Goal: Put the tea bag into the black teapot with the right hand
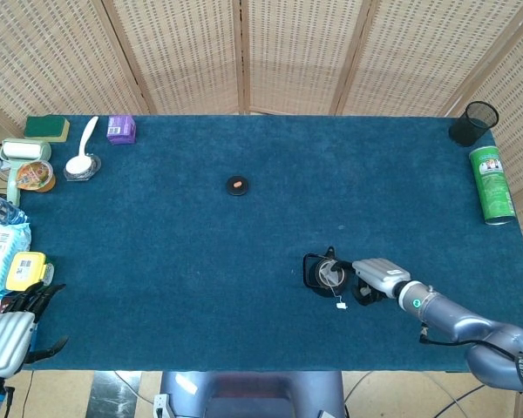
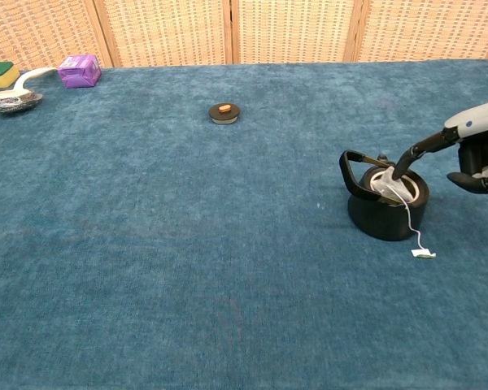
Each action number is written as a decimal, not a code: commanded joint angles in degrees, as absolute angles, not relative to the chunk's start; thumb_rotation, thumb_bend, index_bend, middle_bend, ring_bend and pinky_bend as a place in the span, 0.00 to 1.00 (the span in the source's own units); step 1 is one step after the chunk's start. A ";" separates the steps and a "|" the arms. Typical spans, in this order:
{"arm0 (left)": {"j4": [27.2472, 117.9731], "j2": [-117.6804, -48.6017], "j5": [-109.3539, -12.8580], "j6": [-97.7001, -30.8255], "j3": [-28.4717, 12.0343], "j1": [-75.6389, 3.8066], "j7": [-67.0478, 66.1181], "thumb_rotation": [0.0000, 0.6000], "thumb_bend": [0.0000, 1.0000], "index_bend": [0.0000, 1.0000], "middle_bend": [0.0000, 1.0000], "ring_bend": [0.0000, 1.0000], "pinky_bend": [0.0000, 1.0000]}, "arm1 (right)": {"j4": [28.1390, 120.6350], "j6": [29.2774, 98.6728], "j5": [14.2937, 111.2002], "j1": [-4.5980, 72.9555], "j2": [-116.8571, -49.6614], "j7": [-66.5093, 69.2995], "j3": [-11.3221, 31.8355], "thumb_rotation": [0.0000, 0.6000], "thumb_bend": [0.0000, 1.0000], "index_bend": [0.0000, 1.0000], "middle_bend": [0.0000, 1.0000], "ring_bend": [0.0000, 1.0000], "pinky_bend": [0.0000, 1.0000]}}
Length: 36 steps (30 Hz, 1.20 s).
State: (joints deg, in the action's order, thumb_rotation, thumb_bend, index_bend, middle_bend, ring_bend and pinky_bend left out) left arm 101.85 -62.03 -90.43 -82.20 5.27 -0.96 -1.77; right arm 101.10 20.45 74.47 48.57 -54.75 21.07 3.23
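Observation:
The black teapot stands open on the blue table near the front right. The white tea bag lies in its mouth. Its string runs over the rim to the paper tag on the cloth. My right hand is just right of the pot, with one finger stretched down onto the tea bag and the other fingers curled in, holding nothing. My left hand rests at the front left corner with its fingers spread, far from the pot.
The pot's lid lies mid-table. A black mesh cup and a green can are at the far right. A purple box, a spoon in a dish, a sponge and packets crowd the left edge.

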 commanded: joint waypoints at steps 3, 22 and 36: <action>101.76 -62.10 -90.42 -82.21 5.32 -0.91 -1.70 1.00 0.27 0.13 0.19 0.09 0.14 | 100.00 19.75 72.55 49.14 -55.80 19.27 2.55 1.00 0.76 0.13 1.00 1.00 1.00; 100.75 -62.32 -90.62 -82.51 5.48 -0.73 -0.61 1.00 0.27 0.13 0.19 0.09 0.14 | 101.47 20.65 65.68 51.11 -57.99 11.71 0.53 1.00 0.75 0.13 1.00 1.00 1.00; 100.32 -62.53 -91.13 -82.74 5.36 -0.86 0.01 1.00 0.27 0.13 0.19 0.09 0.14 | 105.65 25.41 62.88 49.83 -52.56 9.51 0.90 1.00 0.75 0.13 1.00 1.00 1.00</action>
State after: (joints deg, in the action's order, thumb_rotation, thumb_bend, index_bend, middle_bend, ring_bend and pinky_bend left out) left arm 100.33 -62.53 -91.12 -82.73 5.36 -0.85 0.01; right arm 105.12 24.83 62.86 50.23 -53.03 9.66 0.77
